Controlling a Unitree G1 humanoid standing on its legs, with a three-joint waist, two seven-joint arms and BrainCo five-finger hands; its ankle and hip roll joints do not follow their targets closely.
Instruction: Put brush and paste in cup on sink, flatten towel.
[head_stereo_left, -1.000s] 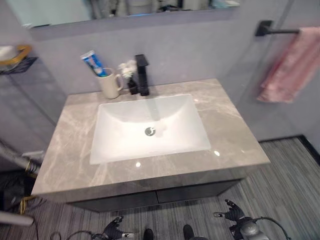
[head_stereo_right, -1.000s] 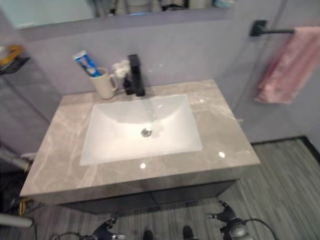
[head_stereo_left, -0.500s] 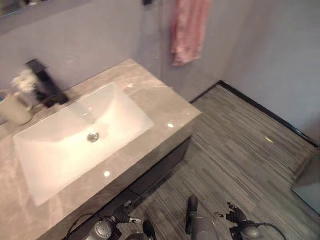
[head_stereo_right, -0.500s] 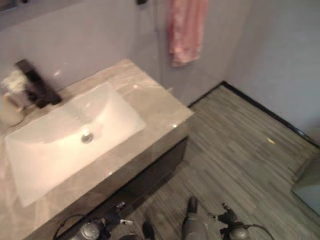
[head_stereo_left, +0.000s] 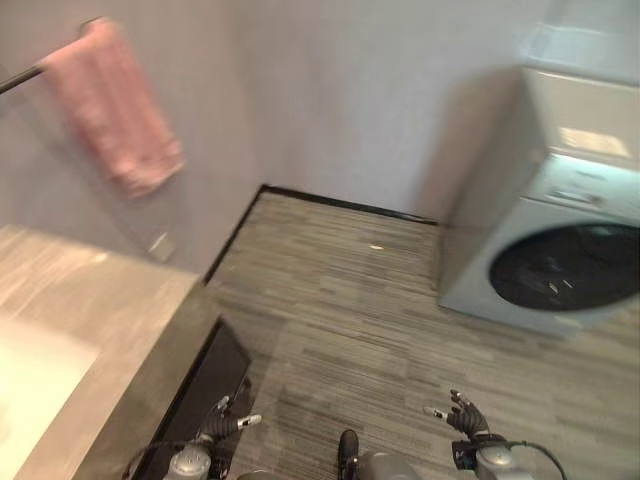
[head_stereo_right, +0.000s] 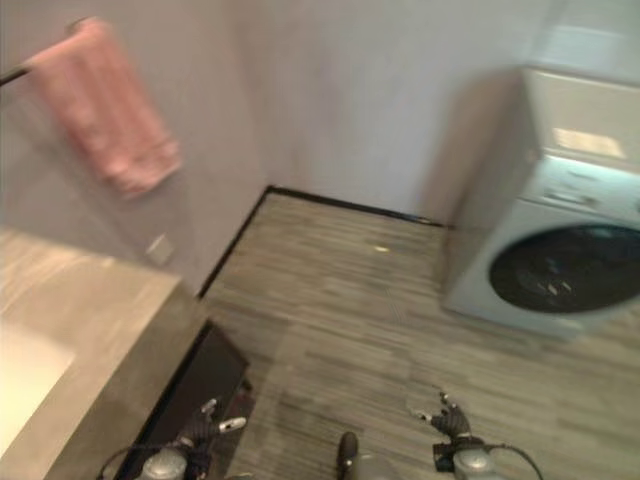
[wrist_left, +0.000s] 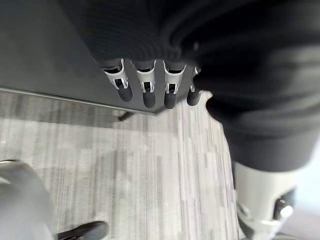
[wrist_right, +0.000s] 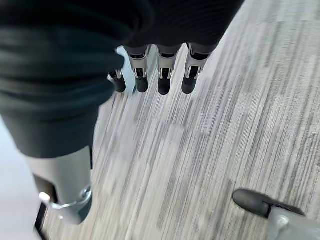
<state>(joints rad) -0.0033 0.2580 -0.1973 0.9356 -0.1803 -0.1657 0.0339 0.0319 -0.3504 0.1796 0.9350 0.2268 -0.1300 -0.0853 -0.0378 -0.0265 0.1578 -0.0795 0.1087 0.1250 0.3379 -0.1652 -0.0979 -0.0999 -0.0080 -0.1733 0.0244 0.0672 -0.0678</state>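
Observation:
A pink towel (head_stereo_left: 115, 105) hangs bunched over a dark bar (head_stereo_left: 20, 78) on the grey wall at the upper left. My left hand (head_stereo_left: 225, 428) hangs low beside the dark cabinet front, its fingers (wrist_left: 145, 90) straight and holding nothing. My right hand (head_stereo_left: 462, 417) hangs low over the striped floor, its fingers (wrist_right: 162, 75) relaxed and holding nothing. Both hands are far below the towel.
The grey marble counter (head_stereo_left: 90, 310) with the white basin's corner (head_stereo_left: 25, 390) lies at the left, over a dark cabinet (head_stereo_left: 205, 385). A white washing machine (head_stereo_left: 560, 230) with a dark round door stands at the right. Grey striped floor (head_stereo_left: 330, 300) spreads between them.
The camera has swung further right: the cup, tap and most of the sink have left the picture, and the washing machine has come in. Both hands stay low and open.

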